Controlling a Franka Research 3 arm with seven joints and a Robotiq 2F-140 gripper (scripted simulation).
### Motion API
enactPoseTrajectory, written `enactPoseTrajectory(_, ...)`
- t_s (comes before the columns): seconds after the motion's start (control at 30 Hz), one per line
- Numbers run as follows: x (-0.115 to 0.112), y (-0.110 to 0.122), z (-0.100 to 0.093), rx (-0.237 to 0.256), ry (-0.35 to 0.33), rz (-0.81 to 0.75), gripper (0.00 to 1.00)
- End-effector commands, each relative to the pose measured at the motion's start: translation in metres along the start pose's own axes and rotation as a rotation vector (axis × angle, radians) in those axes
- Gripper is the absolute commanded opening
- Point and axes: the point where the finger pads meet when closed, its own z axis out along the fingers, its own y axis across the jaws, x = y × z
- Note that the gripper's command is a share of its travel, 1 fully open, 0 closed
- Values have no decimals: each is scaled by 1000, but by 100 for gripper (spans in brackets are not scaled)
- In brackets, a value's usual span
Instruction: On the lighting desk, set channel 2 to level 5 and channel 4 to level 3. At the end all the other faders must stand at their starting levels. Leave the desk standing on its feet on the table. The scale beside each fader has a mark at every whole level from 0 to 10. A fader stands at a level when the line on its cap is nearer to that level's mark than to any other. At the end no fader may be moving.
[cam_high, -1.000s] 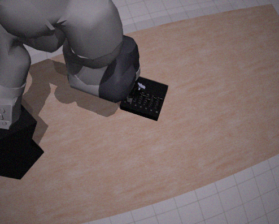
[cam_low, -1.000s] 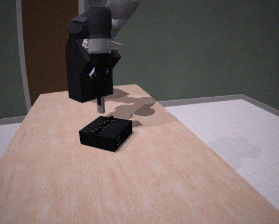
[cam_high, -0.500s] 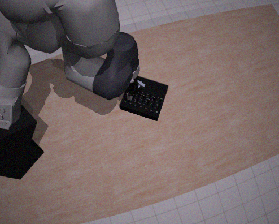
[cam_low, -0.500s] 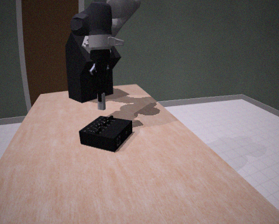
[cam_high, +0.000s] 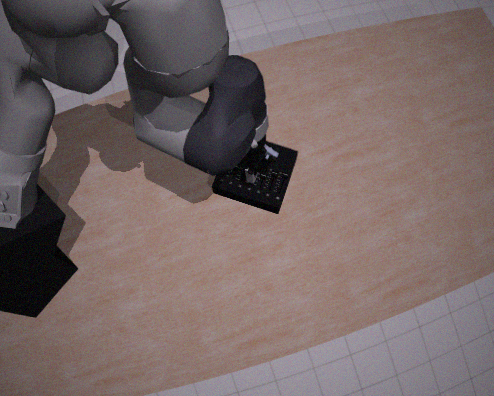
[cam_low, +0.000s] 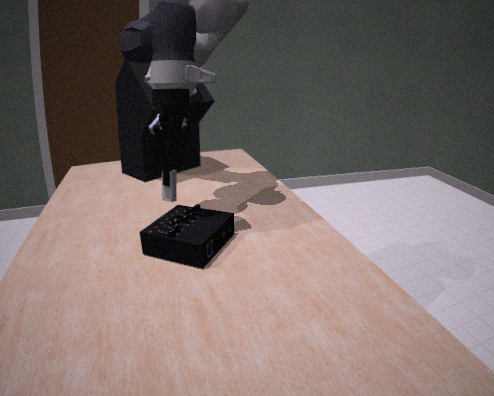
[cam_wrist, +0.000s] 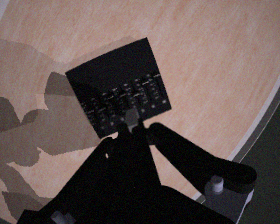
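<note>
The black lighting desk (cam_high: 287, 161) (cam_low: 172, 251) (cam_wrist: 112, 70) stands flat on the table. Its faders and their pale scale marks form a row across one half of the top in the wrist view. Some caps show short light lines, at differing heights along their slots, but the levels and channel numbers are too small to read. My gripper (cam_high: 251, 175) (cam_low: 169, 193) (cam_wrist: 133, 116) is shut with nothing between its fingers. Its tips hang above the desk, with a visible gap in the exterior view. In the wrist view they cover part of the fader area near the desk's edge.
The wooden table (cam_high: 200, 280) (cam_low: 280, 310) (cam_wrist: 210, 45) extends around the desk. The arm's dark base (cam_high: 35, 265) (cam_low: 137, 145) stands at the table's far end in the exterior view. The arm's shadow falls beside the desk. No other loose object shows.
</note>
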Motion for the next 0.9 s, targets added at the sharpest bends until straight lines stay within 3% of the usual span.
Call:
enactPoseTrajectory(0.0, -4, 51, 5, -155, -41, 229, 0)
enactPoseTrajectory(0.03, -7, 70, 3, -168, -44, 252, 0)
enactPoseTrajectory(0.07, -7, 70, 3, -185, -48, 277, 0)
enactPoseTrajectory(0.17, -23, 126, -10, -224, -57, 365, 0)
enactPoseTrajectory(0.2, -23, 126, -10, -243, -62, 395, 0)
enactPoseTrajectory(0.27, -39, 150, -22, -266, -68, 466, 0)
enactPoseTrajectory(0.37, -65, 156, -37, -289, -77, 580, 0)
enactPoseTrajectory(0.43, -65, 156, -37, -289, -77, 580, 0)
enactPoseTrajectory(0.47, -70, 150, -39, -311, -89, 686, 0)
enactPoseTrajectory(0.6, -65, 97, -31, -280, -110, 835, 0)
enactPoseTrajectory(0.67, -46, 67, -21, -243, -123, 901, 0)
enactPoseTrajectory(0.7, -46, 67, -21, -229, -127, 928, 0)
enactPoseTrajectory(0.87, 19, 13, -3, -119, -123, 1051, 0)
